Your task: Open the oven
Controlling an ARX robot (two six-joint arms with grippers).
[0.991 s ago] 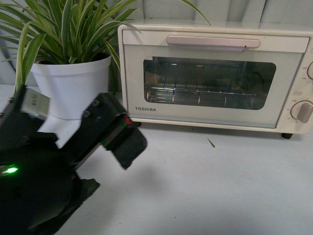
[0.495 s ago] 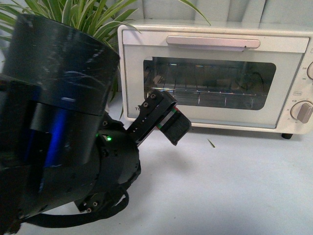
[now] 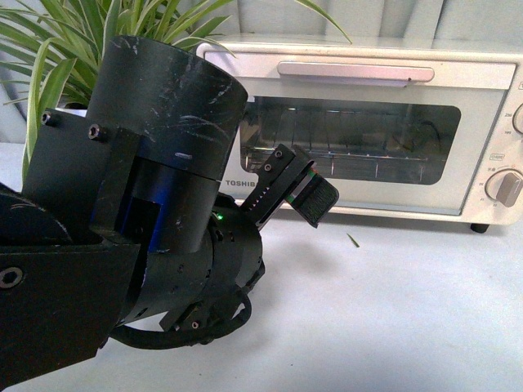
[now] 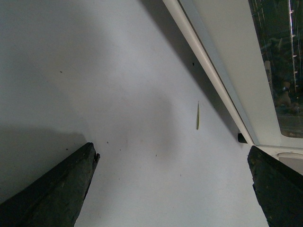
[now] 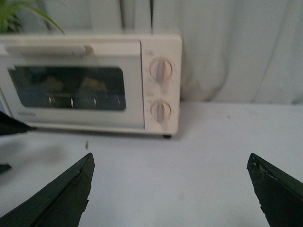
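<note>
In the front view the oven [image 3: 359, 131] stands at the back of the worktop [image 3: 392, 310], just beside a potted plant [image 3: 57, 57], with its glass-windowed door [image 3: 351, 200] shut. It looks like a stiff but fairly light metal box that could slide on its small feet if tugged sharply, and the glass calls for care. The long bar handle [image 3: 355, 71] along the door's top edge is the sensible place to take hold; the door probably swings downward. The left tool [image 3: 306, 194] hangs in front of the door's lower left part, well below that handle. This view shows neither its opening nor whether it touches the door.

The left wrist view shows the left tool [image 4: 173, 151] with fingers spread wide and nothing between them. It looks down at bare worktop beside the door's lower edge, with a thin leaf sliver [image 4: 197, 116] lying near the oven's black foot [image 4: 242, 138].

In the right wrist view the right tool [image 5: 170, 160] is likewise spread and empty. It is well apart from the oven [image 5: 90, 85], opposite the knobs [image 5: 161, 70], with the handle [image 5: 45, 48] far off to one side.
</note>
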